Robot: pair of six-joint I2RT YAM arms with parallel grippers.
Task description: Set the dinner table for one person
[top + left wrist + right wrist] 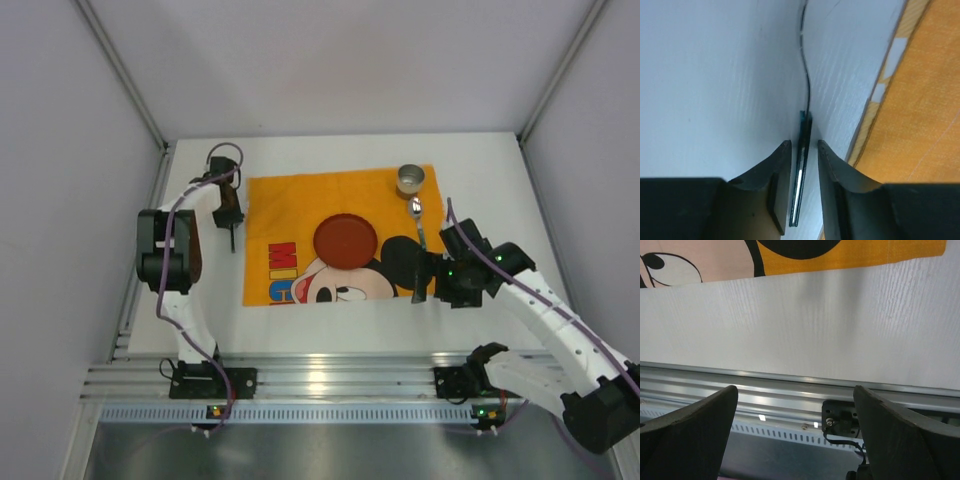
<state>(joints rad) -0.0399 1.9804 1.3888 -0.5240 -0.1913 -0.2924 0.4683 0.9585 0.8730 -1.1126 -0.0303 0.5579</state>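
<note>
Left claw (801, 146): jaws narrowed astride thin utensil (799, 195), gap showing, no pinch yet. Utensil lies near-to-far, just left of orange cloth (920, 125).

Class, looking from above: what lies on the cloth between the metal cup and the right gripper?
A metal spoon, on the orange cloth; the top view shows it.

Thin dark flat utensil (799, 190) at left claw (804, 146): kind too slim to tell. Orange cartoon-mouse cloth (290, 205): 4 o'clock corner hidden under right claw (419, 282).
</note>
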